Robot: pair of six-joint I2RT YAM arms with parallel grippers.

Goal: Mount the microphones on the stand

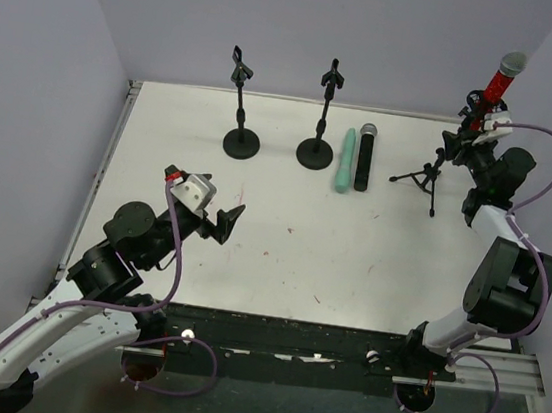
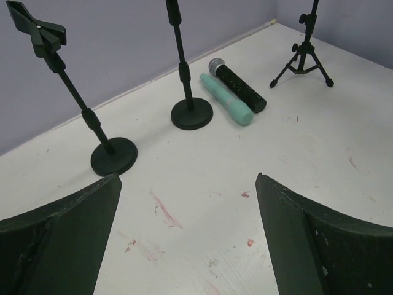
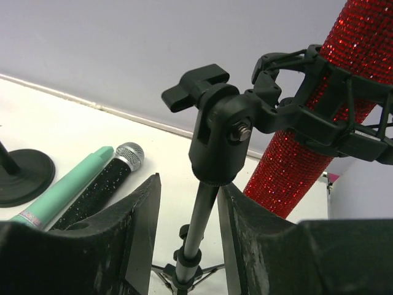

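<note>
The red microphone (image 1: 500,83) with a silver mesh head sits tilted in the clip of the tripod stand (image 1: 424,177) at the far right. In the right wrist view the red microphone (image 3: 307,153) is held by the black clip (image 3: 313,117). My right gripper (image 3: 189,209) is open, its jaws on either side of the stand's pole (image 3: 199,227), close to the right finger. The mint-green microphone (image 1: 345,161) and the black microphone (image 1: 364,157) lie side by side on the table. My left gripper (image 1: 224,222) is open and empty above the table at the left.
Two round-base stands (image 1: 241,142) (image 1: 315,153) with empty clips stand at the back, left of the lying microphones. They also show in the left wrist view (image 2: 113,155) (image 2: 191,114). Purple walls close the table's back and sides.
</note>
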